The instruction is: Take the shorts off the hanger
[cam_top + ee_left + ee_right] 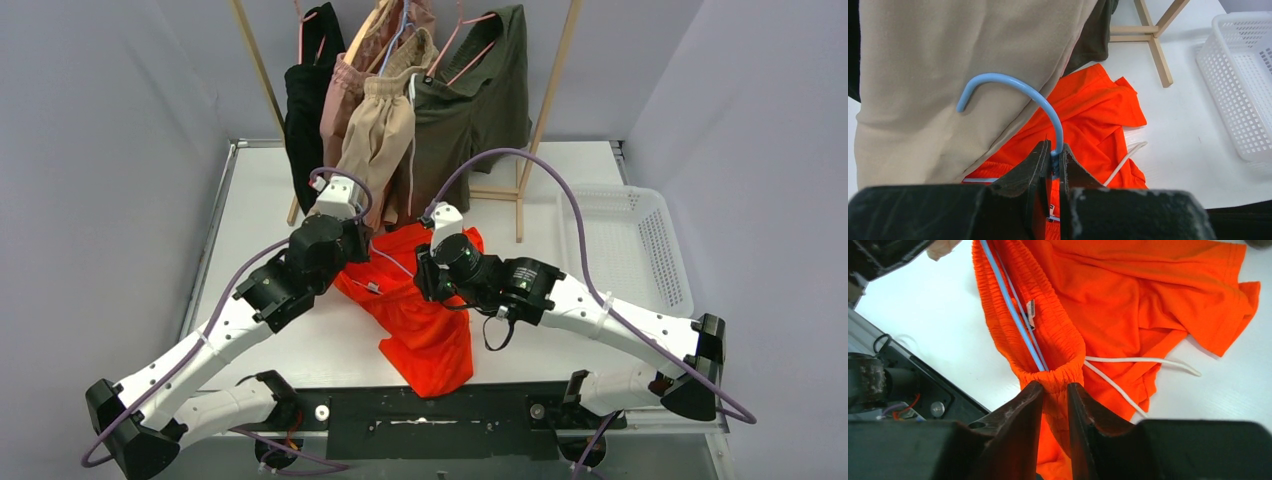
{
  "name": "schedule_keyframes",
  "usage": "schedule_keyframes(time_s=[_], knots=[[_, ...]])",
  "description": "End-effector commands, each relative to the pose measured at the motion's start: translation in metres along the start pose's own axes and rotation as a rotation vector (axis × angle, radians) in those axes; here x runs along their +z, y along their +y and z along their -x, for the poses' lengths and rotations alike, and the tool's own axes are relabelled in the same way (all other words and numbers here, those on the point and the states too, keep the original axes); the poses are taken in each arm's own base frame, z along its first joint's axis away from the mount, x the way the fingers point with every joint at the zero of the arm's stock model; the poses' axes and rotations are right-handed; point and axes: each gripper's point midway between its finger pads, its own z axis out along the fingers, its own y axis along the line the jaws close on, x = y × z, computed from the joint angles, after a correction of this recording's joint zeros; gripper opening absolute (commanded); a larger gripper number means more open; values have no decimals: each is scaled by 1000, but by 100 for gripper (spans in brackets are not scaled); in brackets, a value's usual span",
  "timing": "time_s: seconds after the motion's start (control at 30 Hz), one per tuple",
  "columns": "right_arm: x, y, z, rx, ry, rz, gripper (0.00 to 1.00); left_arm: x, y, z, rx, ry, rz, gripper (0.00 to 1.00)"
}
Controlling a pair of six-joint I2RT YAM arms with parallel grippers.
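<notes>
Orange shorts [425, 320] lay on the desk [270, 190] just in front of the wooden rack [552, 100], a pale blue hanger [1020, 92] running through their waistband. The left tool [1055, 152] pinched the hanger's neck and the right tool [1055, 387] pinched the gathered waistband end — so the step would likely go best with the hanger held steady and the waistband drawn along its bar, away from the rack, minding the drawstring [1143, 360].

Shorts [430, 335] on tbl [262, 195], rack [546, 105] behind, basket [666, 256] R
</notes>
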Motion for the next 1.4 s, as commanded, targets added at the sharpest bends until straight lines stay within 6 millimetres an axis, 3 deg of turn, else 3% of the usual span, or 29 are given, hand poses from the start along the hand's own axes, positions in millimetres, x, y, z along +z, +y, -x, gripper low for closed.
schedule_keyframes(time_s=[0.0, 0.13, 0.27, 0.4, 0.57, 0.83, 1.07, 1.2, 1.37], knots=[[-7, 11, 25, 40, -106, 52, 17, -4, -2, 34, -52, -87, -17, 0], [-9, 17, 23, 47, -104, 105, 10, -2, 4, 35, -59, -83, -13, 0], [-10, 10, 18, 53, -96, 79, 1, -3, 11, 40, -72, -88, -20, 0], [-11, 3, 19, 69, -118, 56, 0, -1, 15, 40, -74, -79, -36, 0], [-18, -30, 21, 118, -169, -87, 0, -1, 19, 36, -61, -59, -42, 0], [-35, -56, 29, 190, -214, -143, 0, 0, 31, 33, -41, -52, -6, 0], [-46, -58, 20, 262, -237, -96, 0, 3, 47, 30, -64, -41, 52, 0], [-61, -51, 25, 350, -366, 30, 0, 5, 55, 30, -95, -39, 78, 0], [-58, -65, 2, 365, -336, 9, 0, 4, 55, 31, -119, -49, 67, 0]])
